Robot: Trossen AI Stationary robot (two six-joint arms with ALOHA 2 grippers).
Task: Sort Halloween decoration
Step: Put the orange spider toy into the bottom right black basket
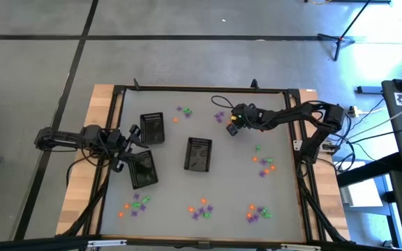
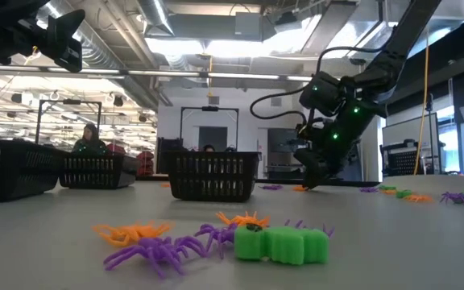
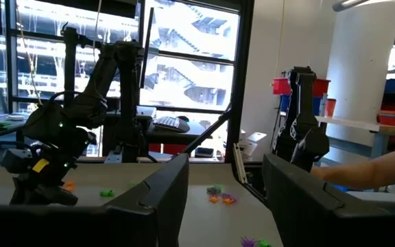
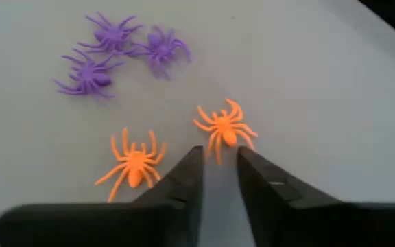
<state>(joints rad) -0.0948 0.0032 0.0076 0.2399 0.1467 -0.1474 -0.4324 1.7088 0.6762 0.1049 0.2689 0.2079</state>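
1. the halloween decoration lies scattered on the grey worktop (image 1: 166,188) in small clusters: some at the far side near the right hand, some along the right side, and three clusters along the near edge.
2. in the right wrist view, two orange spiders sit just ahead of the right hand's fingertips: one orange spider (image 4: 225,128) in line with the gap between the fingers, the other orange spider (image 4: 134,163) just beside one fingertip.
3. three purple spiders (image 4: 115,51) lie in a loose group a little beyond the orange pair.
4. in the low view, close to the camera, a green trinket (image 2: 282,243) lies beside purple and orange spiders.
5. the right hand (image 4: 219,161) is down at the worktop, towards its far right part, its fingers a narrow gap apart and holding nothing; both orange spiders lie free on the surface.
6. the left hand (image 1: 130,145) waits at the left side of the worktop, between two black trays, its fingers partly open and empty.
7. three black trays stand on the worktop: one tray (image 1: 152,128) and another tray (image 1: 143,169) on the left, and a third tray (image 1: 199,153) near the middle.
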